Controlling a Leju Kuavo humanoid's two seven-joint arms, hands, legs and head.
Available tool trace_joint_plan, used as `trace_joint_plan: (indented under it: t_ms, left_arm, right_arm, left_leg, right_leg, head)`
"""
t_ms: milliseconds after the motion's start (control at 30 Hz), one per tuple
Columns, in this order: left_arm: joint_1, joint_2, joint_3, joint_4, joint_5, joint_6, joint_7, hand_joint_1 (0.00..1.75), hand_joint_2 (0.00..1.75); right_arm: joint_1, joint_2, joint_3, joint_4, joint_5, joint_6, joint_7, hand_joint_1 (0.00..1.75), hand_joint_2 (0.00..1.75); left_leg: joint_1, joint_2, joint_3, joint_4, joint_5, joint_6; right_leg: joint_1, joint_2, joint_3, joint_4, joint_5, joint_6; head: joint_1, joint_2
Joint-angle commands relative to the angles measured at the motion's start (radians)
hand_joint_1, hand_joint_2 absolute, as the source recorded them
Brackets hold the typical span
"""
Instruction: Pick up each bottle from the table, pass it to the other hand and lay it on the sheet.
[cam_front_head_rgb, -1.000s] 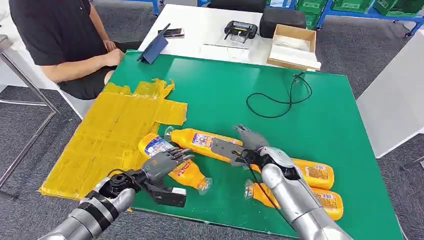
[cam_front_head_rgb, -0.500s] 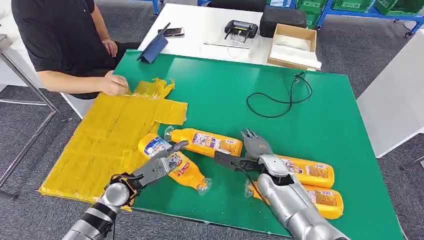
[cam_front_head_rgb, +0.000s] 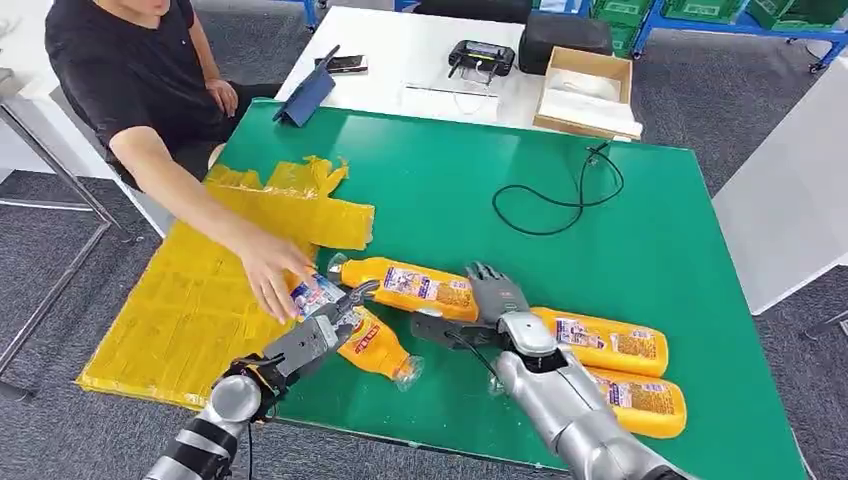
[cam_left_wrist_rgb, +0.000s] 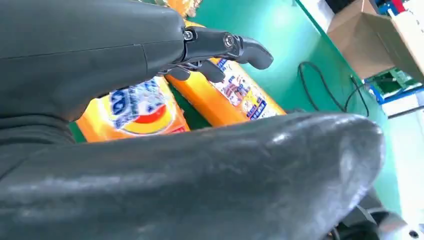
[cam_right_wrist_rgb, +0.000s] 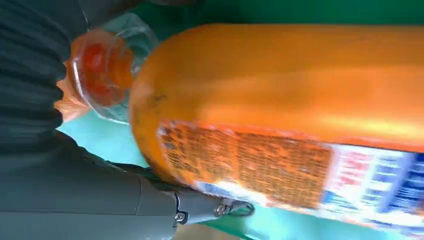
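Note:
Several orange bottles lie on the green table (cam_front_head_rgb: 450, 180). One bottle (cam_front_head_rgb: 372, 345) (cam_left_wrist_rgb: 135, 110) lies at the edge of the yellow sheet (cam_front_head_rgb: 190, 310), and my left hand (cam_front_head_rgb: 318, 336) stretches over it with fingers (cam_left_wrist_rgb: 225, 45) straight, gripping nothing. A person's hand (cam_front_head_rgb: 268, 272) touches that bottle's far end. A second bottle (cam_front_head_rgb: 410, 284) (cam_left_wrist_rgb: 235, 95) lies just beyond. My right hand (cam_front_head_rgb: 488, 302) rests with fingers spread between that bottle and a third bottle (cam_front_head_rgb: 600, 342). The fourth bottle (cam_front_head_rgb: 645, 402) lies beside my right forearm. A bottle (cam_right_wrist_rgb: 300, 100) sits close against my right hand's fingers (cam_right_wrist_rgb: 200, 207).
A black cable (cam_front_head_rgb: 560, 200) loops on the far right of the table. Behind it a white table carries a cardboard box (cam_front_head_rgb: 590, 90), a controller (cam_front_head_rgb: 482, 58) and a tablet (cam_front_head_rgb: 308, 95). The person sits at the far left, with an arm across the sheet.
The person's arm has reached across the sheet to the bottle by my left hand. My left hand has risen higher above that bottle. My right hand has come down closer to the table.

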Motion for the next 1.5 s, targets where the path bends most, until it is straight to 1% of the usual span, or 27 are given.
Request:
trace_joint_plan:
  t_ms: [33, 167, 200, 300, 367, 400, 433, 467, 533, 567, 633, 700, 733, 800, 867, 900, 933, 967, 1000, 1067, 1100, 1167, 1233, 1400, 1467, 1500]
  left_arm:
    - [-0.004, -0.019, 0.002, 0.002, -0.021, 0.017, 0.003, 0.00, 0.00]
    - [-0.009, -0.025, 0.008, 0.018, -0.025, 0.012, 0.001, 0.00, 0.00]
    - [-0.014, -0.027, 0.005, 0.019, -0.029, 0.009, -0.001, 0.00, 0.00]
    - [-0.019, -0.034, 0.001, 0.008, -0.033, 0.006, 0.012, 0.00, 0.00]
    - [0.005, -0.030, 0.010, 0.008, -0.034, 0.010, 0.004, 0.00, 0.00]
    - [0.014, -0.029, 0.013, 0.005, -0.035, 0.011, 0.000, 0.00, 0.00]
    - [0.022, -0.029, 0.018, 0.001, -0.034, 0.011, -0.003, 0.00, 0.00]
    - [0.031, -0.031, 0.023, -0.006, -0.034, 0.010, -0.007, 0.00, 0.00]
    - [0.035, -0.033, 0.025, -0.011, -0.036, 0.007, -0.008, 0.00, 0.00]
    - [0.033, -0.035, 0.025, -0.011, -0.037, 0.005, -0.008, 0.00, 0.00]
    - [0.030, -0.037, 0.023, -0.009, -0.038, 0.002, -0.007, 0.00, 0.00]
    - [0.028, -0.037, 0.022, -0.007, -0.041, 0.002, -0.007, 0.00, 0.00]
    - [0.026, -0.038, 0.022, -0.007, -0.041, 0.002, -0.007, 0.00, 0.00]
    - [0.019, -0.040, 0.021, -0.001, -0.043, 0.002, -0.007, 0.00, 0.00]
    - [0.009, -0.043, 0.022, 0.007, -0.045, 0.002, -0.008, 0.00, 0.00]
    - [-0.013, -0.045, 0.016, 0.018, -0.047, -0.003, -0.006, 0.00, 0.00]
    - [-0.045, -0.050, 0.003, 0.025, -0.047, -0.016, 0.007, 0.00, 0.00]
    - [-0.060, -0.055, 0.001, 0.030, -0.043, -0.019, 0.017, 0.00, 0.00]
    - [-0.071, -0.055, -0.001, 0.035, -0.041, -0.021, 0.024, 0.00, 0.00]
    - [-0.080, -0.053, -0.008, 0.044, -0.037, -0.020, 0.025, 0.00, 0.00]
    - [-0.083, -0.052, -0.011, 0.049, -0.035, -0.018, 0.024, 0.00, 0.00]
    - [-0.083, -0.050, -0.012, 0.050, -0.034, -0.018, 0.023, 0.00, 0.00]
    - [-0.080, -0.049, -0.013, 0.050, -0.033, -0.017, 0.022, 0.00, 0.00]
    - [-0.084, -0.048, -0.016, 0.052, -0.029, -0.017, 0.019, 0.00, 0.00]
    - [-0.087, -0.047, -0.016, 0.057, -0.025, -0.015, 0.018, 0.00, 0.00]
    - [-0.087, -0.047, -0.015, 0.057, -0.023, -0.014, 0.017, 0.00, 0.00]
  right_arm:
    - [0.001, 0.044, 0.029, 0.043, 0.023, 0.027, -0.031, 0.00, 1.75]
    - [-0.002, 0.044, 0.041, 0.038, 0.045, 0.022, -0.028, 0.00, 1.75]
    - [-0.005, 0.046, 0.041, 0.034, 0.053, 0.016, -0.022, 0.00, 1.75]
    - [-0.005, 0.049, 0.037, 0.009, 0.056, 0.019, -0.014, 0.00, 1.75]
    - [0.017, 0.036, 0.023, -0.032, 0.056, -0.017, -0.028, 0.00, 1.75]
    - [0.029, 0.034, 0.015, -0.056, 0.055, -0.033, -0.036, 0.00, 1.75]
    - [0.042, 0.032, 0.012, -0.085, 0.055, -0.042, -0.041, 0.00, 1.75]
    - [0.061, 0.028, 0.013, -0.129, 0.061, -0.047, -0.042, 0.00, 1.75]
    - [0.075, 0.028, 0.023, -0.161, 0.075, -0.040, -0.032, 0.00, 1.75]
    - [0.076, 0.029, 0.031, -0.166, 0.082, -0.031, -0.026, 0.00, 1.75]
    - [0.078, 0.034, 0.034, -0.164, 0.088, -0.032, -0.019, 0.00, 1.75]
    - [0.080, 0.040, 0.029, -0.160, 0.086, -0.035, -0.017, 0.00, 1.75]
    - [0.082, 0.041, 0.030, -0.159, 0.087, -0.035, -0.017, 0.00, 1.75]
    - [0.075, 0.046, 0.028, -0.134, 0.084, -0.024, -0.016, 0.00, 1.75]
    - [0.062, 0.057, 0.017, -0.078, 0.067, 0.009, -0.008, 0.00, 1.75]
    - [0.035, 0.064, 0.027, -0.017, 0.068, 0.072, 0.012, 0.00, 1.75]
    - [0.006, 0.078, 0.032, 0.043, 0.058, 0.138, 0.022, 0.93, 1.75]
    - [-0.001, 0.080, 0.031, 0.067, 0.050, 0.155, 0.020, 1.54, 1.75]
    - [-0.005, 0.083, 0.030, 0.092, 0.044, 0.164, 0.018, 1.75, 1.75]
    - [-0.009, 0.085, 0.028, 0.145, 0.032, 0.179, 0.013, 1.75, 1.75]
    - [0.000, 0.085, 0.022, 0.166, 0.023, 0.179, 0.009, 1.75, 1.75]
    - [0.004, 0.082, 0.021, 0.174, 0.020, 0.175, 0.004, 1.75, 1.75]
    - [0.003, 0.083, 0.021, 0.176, 0.020, 0.173, 0.004, 1.75, 1.75]
    - [0.004, 0.080, 0.022, 0.193, 0.019, 0.187, 0.003, 1.75, 1.75]
    - [0.000, 0.076, 0.018, 0.200, 0.016, 0.183, 0.003, 1.75, 1.75]
    - [-0.001, 0.075, 0.013, 0.199, 0.012, 0.179, 0.003, 1.75, 1.75]
  left_leg:
    - [0.001, 0.000, 0.001, 0.000, -0.001, -0.002]
    - [0.002, 0.001, 0.003, 0.001, -0.002, -0.003]
    - [0.001, 0.000, 0.001, 0.000, -0.001, -0.002]
    - [0.002, 0.000, 0.001, 0.001, -0.002, -0.003]
    - [0.002, 0.000, 0.001, 0.002, -0.003, -0.004]
    - [0.001, 0.000, 0.001, 0.000, -0.001, -0.002]
    - [0.002, 0.000, 0.002, 0.000, -0.002, -0.003]
    - [0.001, 0.000, 0.001, 0.000, -0.001, -0.002]
    - [0.002, 0.001, 0.003, 0.001, -0.003, -0.003]
    - [0.001, 0.000, 0.001, 0.000, -0.002, -0.002]
    - [0.001, 0.000, 0.001, 0.001, -0.002, -0.002]
    - [0.002, 0.001, 0.005, 0.003, -0.006, -0.006]
    - [0.001, 0.000, 0.001, 0.001, -0.002, -0.003]
    - [0.001, 0.001, 0.002, 0.001, -0.003, -0.003]
    - [0.001, 0.000, 0.000, 0.000, -0.001, -0.002]
    - [0.001, -0.001, 0.000, 0.000, -0.001, -0.002]
    - [0.002, -0.001, 0.000, 0.001, -0.001, -0.003]
    - [0.001, -0.001, 0.000, 0.001, -0.001, -0.002]
    - [0.001, -0.001, -0.001, 0.001, 0.000, -0.002]
    - [0.002, -0.003, 0.000, 0.001, -0.001, -0.003]
    - [0.001, -0.002, 0.000, 0.000, 0.000, -0.002]
    - [0.002, -0.002, 0.003, -0.001, 0.000, -0.003]
    - [0.001, -0.001, 0.002, -0.001, 0.000, -0.002]
    - [0.002, 0.001, 0.005, -0.001, 0.000, -0.003]
    - [0.002, 0.001, 0.006, -0.001, 0.000, -0.003]
    - [0.002, 0.000, 0.006, -0.001, 0.000, -0.005]
  right_leg:
    - [0.001, 0.002, 0.002, 0.000, -0.001, -0.002]
    - [0.001, 0.005, 0.003, 0.000, -0.002, -0.004]
    - [0.001, 0.002, 0.001, 0.000, -0.001, -0.002]
    - [0.001, 0.003, 0.001, 0.001, -0.002, -0.003]
    - [0.002, 0.005, 0.001, 0.002, -0.003, -0.004]
    - [0.001, 0.002, 0.001, 0.000, -0.001, -0.002]
    - [0.001, 0.003, 0.002, 0.000, -0.002, -0.003]
    - [0.001, 0.003, 0.001, -0.001, -0.001, -0.002]
    - [0.002, 0.005, 0.003, 0.000, -0.003, -0.003]
    - [0.001, 0.003, 0.001, 0.000, -0.001, -0.002]
    - [0.001, 0.003, 0.002, 0.000, -0.002, -0.002]
    - [0.002, 0.007, 0.005, 0.002, -0.006, -0.006]
    - [0.001, 0.003, 0.002, 0.000, -0.002, -0.003]
    - [0.001, 0.005, 0.002, 0.001, -0.003, -0.003]
    - [0.001, 0.002, 0.000, 0.000, -0.001, -0.002]
    - [0.001, 0.002, 0.000, 0.000, -0.001, -0.002]
    - [0.001, 0.003, 0.001, 0.000, -0.002, -0.003]
    - [0.001, 0.002, 0.000, 0.000, -0.002, -0.003]
    - [0.001, 0.001, -0.001, 0.001, -0.001, -0.002]
    - [0.001, 0.001, 0.001, 0.001, -0.002, -0.003]
    - [0.001, 0.001, 0.001, 0.000, -0.001, -0.002]
    - [0.002, 0.002, 0.004, -0.002, -0.001, -0.003]
    - [0.001, 0.000, 0.003, -0.002, 0.000, -0.003]
    - [0.002, 0.002, 0.004, -0.002, 0.000, -0.005]
    - [0.002, 0.002, -0.005, -0.002, 0.000, -0.005]
    - [0.002, 0.002, -0.005, -0.002, -0.001, -0.007]
  head:
    - [0.000, 0.000]
    - [0.000, 0.000]
    - [0.000, 0.000]
    - [0.000, 0.000]
    - [0.000, 0.000]
    - [0.001, 0.000]
    - [0.000, 0.000]
    - [0.000, 0.000]
    - [0.000, 0.000]
    - [0.000, 0.000]
    - [0.000, 0.000]
    - [0.000, 0.000]
    - [0.000, 0.000]
    - [0.000, 0.000]
    - [0.000, 0.000]
    - [0.000, 0.000]
    - [0.000, 0.000]
    - [0.000, 0.000]
    - [0.000, 0.000]
    - [0.000, 0.000]
    - [0.000, 0.000]
    - [0.000, 0.000]
    - [0.000, 0.000]
    - [0.000, 0.000]
    - [0.000, 0.000]
    - [0.000, 0.000]
